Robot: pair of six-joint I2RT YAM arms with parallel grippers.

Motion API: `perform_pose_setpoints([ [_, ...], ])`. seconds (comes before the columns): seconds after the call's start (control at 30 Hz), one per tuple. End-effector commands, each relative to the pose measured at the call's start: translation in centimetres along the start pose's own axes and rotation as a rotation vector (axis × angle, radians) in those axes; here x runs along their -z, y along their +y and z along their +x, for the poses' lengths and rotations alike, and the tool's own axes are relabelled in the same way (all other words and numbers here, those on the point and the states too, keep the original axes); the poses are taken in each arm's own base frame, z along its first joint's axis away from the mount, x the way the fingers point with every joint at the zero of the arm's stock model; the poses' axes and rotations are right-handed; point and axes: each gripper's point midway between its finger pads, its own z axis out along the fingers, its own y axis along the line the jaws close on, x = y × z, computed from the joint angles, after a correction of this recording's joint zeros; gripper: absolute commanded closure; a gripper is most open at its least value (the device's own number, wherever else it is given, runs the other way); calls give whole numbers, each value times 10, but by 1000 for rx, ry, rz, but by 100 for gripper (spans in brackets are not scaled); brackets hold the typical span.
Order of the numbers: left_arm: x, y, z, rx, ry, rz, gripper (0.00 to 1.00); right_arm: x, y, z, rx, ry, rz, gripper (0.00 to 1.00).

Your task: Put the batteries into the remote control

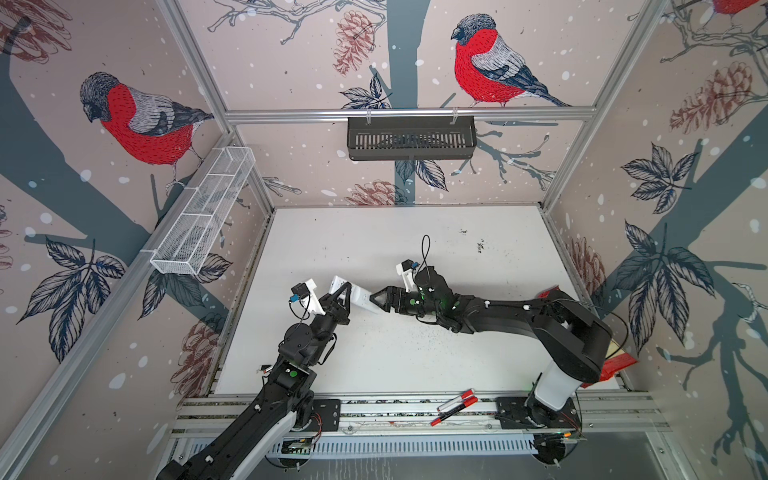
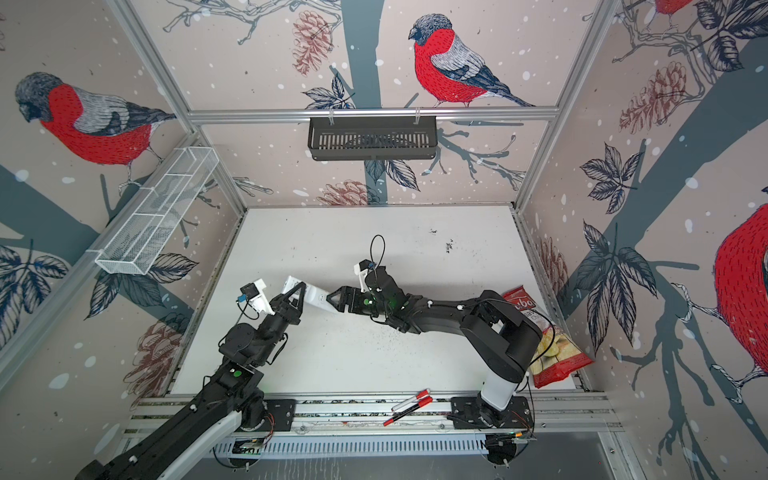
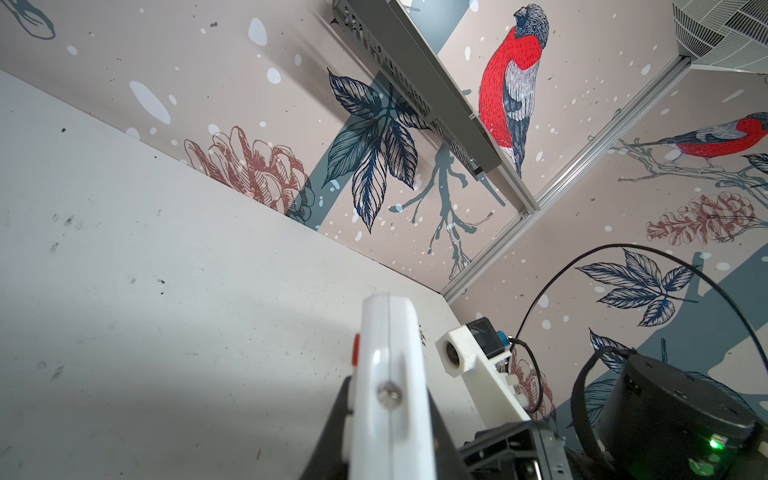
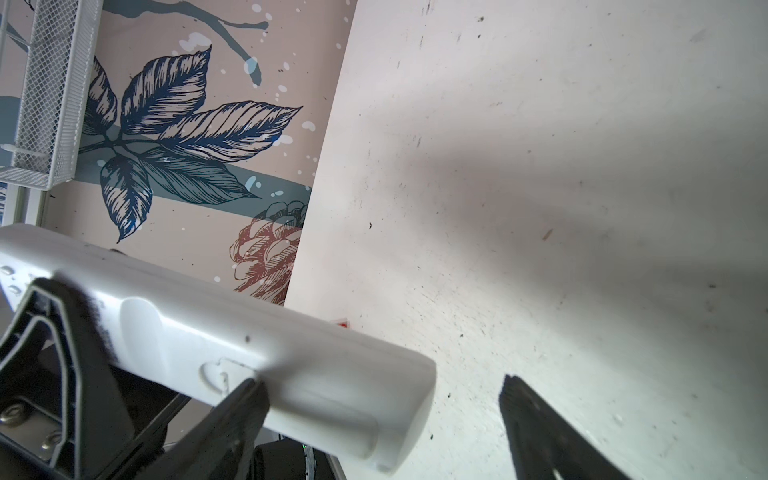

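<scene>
The white remote control (image 1: 360, 297) (image 2: 316, 300) hangs above the middle of the table, plain back towards the right arm. My left gripper (image 1: 345, 291) (image 2: 300, 291) is shut on one end of it. In the left wrist view the remote (image 3: 390, 365) stands edge-on between the black fingers (image 3: 334, 419). My right gripper (image 1: 374, 300) (image 4: 380, 384) is open at the remote's (image 4: 249, 345) other end. One of its fingertips (image 4: 249, 399) touches the back by the cover's notch, while the other stands well apart. The batteries are out of view.
Red-and-white marker pens (image 1: 455, 405) (image 2: 409, 404) lie on the front rail. A red snack bag (image 2: 548, 345) sits at the table's right edge behind the right arm. A black basket (image 1: 411, 137) hangs on the back wall and a white mesh basket (image 1: 203, 216) on the left wall.
</scene>
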Motion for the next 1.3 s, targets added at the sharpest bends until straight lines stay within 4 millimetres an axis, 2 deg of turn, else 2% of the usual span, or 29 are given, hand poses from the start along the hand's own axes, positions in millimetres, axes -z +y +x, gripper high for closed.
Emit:
perform_pose_setpoints([
  [0.0, 0, -18, -15, 6, -53, 75, 100, 1, 19, -11, 37, -21, -48, 6],
  [0.17, 0, -20, -17, 6, -57, 78, 100, -4, 25, -14, 45, -17, -58, 3],
  [0.47, 1, -19, -18, 8, -60, 73, 100, -8, 23, -9, 52, -1, -49, 3],
  [0.93, 1, -20, -19, 14, -63, 79, 100, -14, 16, -3, 38, 14, -39, 7],
  [1.27, 1, -23, -21, 11, -66, 85, 100, -19, -5, 3, 13, 31, 49, 10],
])
